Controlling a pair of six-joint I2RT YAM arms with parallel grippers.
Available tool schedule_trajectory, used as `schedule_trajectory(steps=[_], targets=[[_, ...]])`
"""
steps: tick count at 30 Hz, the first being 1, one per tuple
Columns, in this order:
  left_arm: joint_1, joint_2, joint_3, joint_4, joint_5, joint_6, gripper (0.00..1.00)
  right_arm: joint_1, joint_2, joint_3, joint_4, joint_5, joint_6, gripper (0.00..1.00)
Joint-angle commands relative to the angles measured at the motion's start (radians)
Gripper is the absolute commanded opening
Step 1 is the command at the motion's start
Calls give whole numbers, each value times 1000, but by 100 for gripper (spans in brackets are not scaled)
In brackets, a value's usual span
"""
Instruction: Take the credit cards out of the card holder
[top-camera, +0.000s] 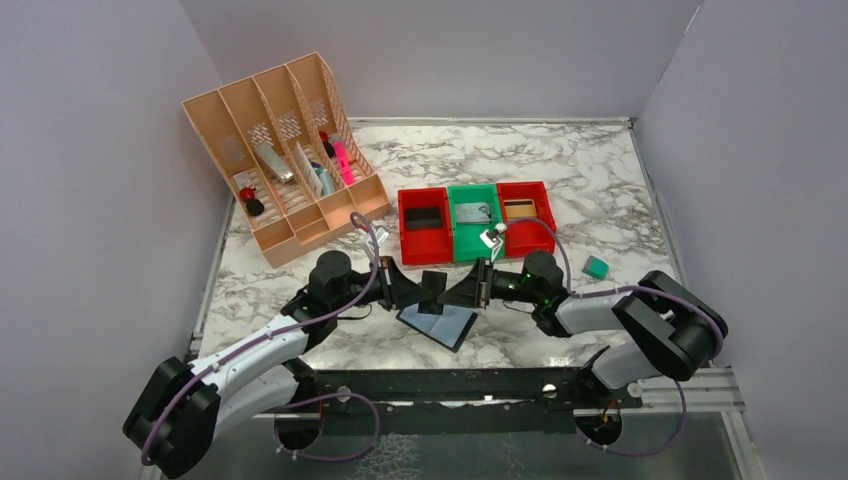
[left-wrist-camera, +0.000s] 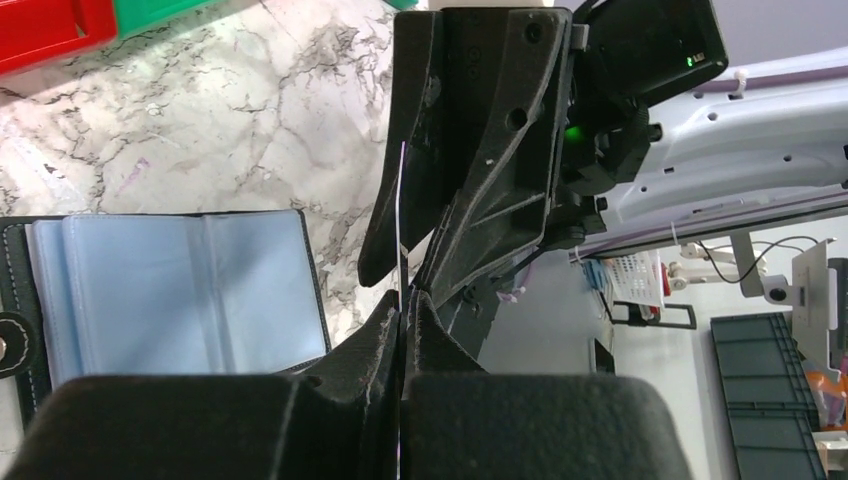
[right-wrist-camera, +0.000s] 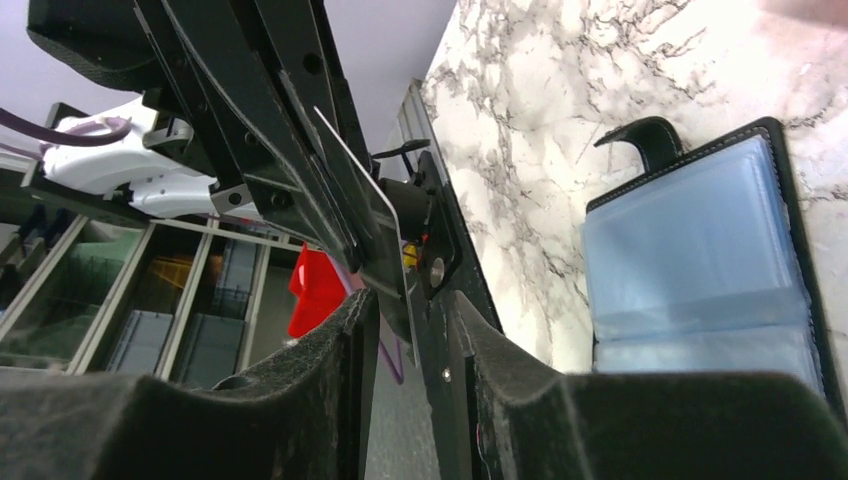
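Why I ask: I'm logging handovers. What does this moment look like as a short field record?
left gripper: shut on a credit card, held on edge
right gripper: jaws astride the same card, gaps showing
card holder: open flat on the table, beneath the grippers

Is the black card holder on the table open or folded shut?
Open: the card holder lies spread flat, its blue inside facing up.

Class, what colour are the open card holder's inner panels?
Inner panels: pale grey-blue, best in left wrist view.
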Motion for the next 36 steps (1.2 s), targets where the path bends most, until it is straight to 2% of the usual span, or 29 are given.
schedule_trajectory(steps=[1,9,18,26,33,36], targets=[[4,-3,-9,55,54,-9,0,-3,47,30,167,-67,47,33],[3,-3,-11,57,63,-9,0,-3,75,34,201,-74,62,27],[4,-17,-18,57,32,-17,0,-3,82,28,220,-77,73,10],[4,-17,-44,52,-15,-26,17,-3,74,8,215,-51,76,3],[3,-15,-44,41,-22,-19,23,-4,57,-3,173,-20,69,1],[5,-22,-22,-23,-35,14,29,-4,44,-9,145,0,62,1]])
